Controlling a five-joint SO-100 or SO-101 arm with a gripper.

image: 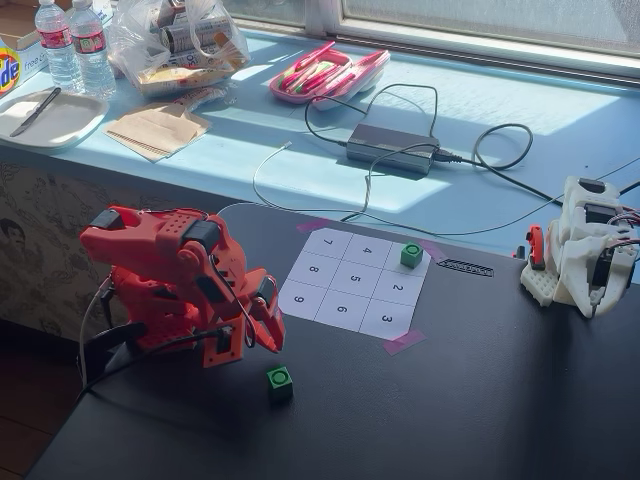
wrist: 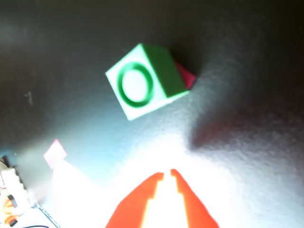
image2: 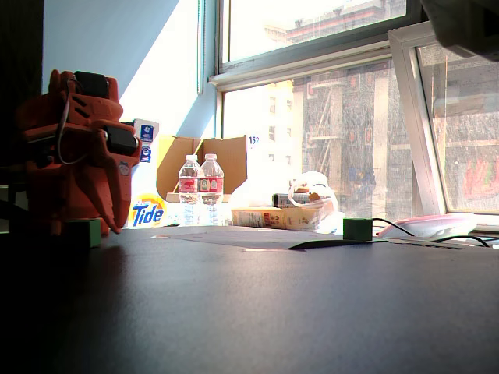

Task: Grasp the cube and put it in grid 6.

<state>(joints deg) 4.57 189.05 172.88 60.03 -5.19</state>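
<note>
Item: the cube [wrist: 142,81], vivid green, dark ring on top, free on table beyond my gripper [wrist: 166,175]; jaws nearly shut, empty.

Vivid-green cube [image: 279,381] sits on table, off grid 6 [image: 342,309].

Black table [image: 450,400]; pale blue sill [image: 560,130] behind; sunlit window [image2: 327,101]; water bottles [image2: 199,187].

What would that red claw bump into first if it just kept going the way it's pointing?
Probably the table top: in the wrist view the cube sits farther ahead of the gripper, whose fingertips are nearly together, with only bare black table between. Depth is unclear.
</note>
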